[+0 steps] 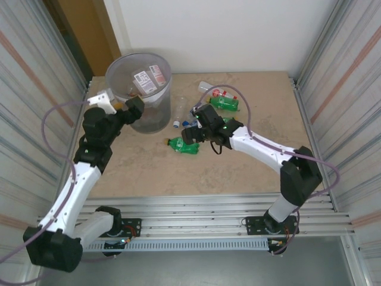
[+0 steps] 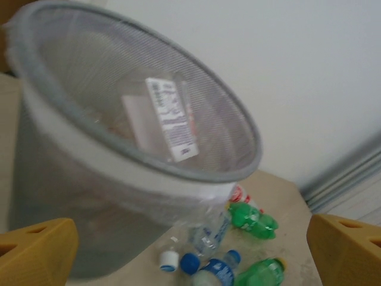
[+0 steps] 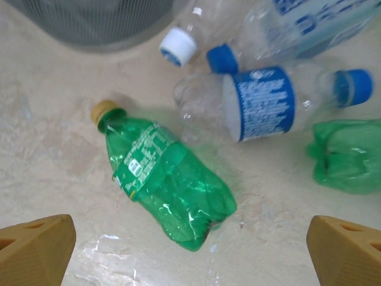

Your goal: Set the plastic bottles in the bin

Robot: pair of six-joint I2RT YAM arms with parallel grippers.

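- Top external view: the bin (image 1: pixel 152 116) stands at the far left of the table (image 1: pixel 250 173), with labelled bottles (image 1: pixel 149 77) lying inside it.
- The left gripper (image 1: pixel 122 104) hangs at the bin's near-left rim.
- In the left wrist view its yellow fingers (image 2: pixel 36 250) are spread wide with nothing between them. The bin's mesh-like wall and bag-covered rim lie just beyond.
- Loose plastic bottles lie on the table right of the bin, near the middle.
- The right gripper (image 1: pixel 191 134) hovers over a green bottle (image 1: pixel 183 145), the nearest of them.
- In the right wrist view its fingers (image 3: pixel 36 247) stand wide apart on either side of that green bottle (image 3: pixel 166 185), which lies flat and crushed, its yellowish cap toward the bin. Neither finger touches it.
- Just beyond lie a clear blue-labelled bottle (image 3: pixel 262 104) and a white-capped bottle (image 3: pixel 178 46). A second green one (image 3: pixel 348 155) lies to the right.
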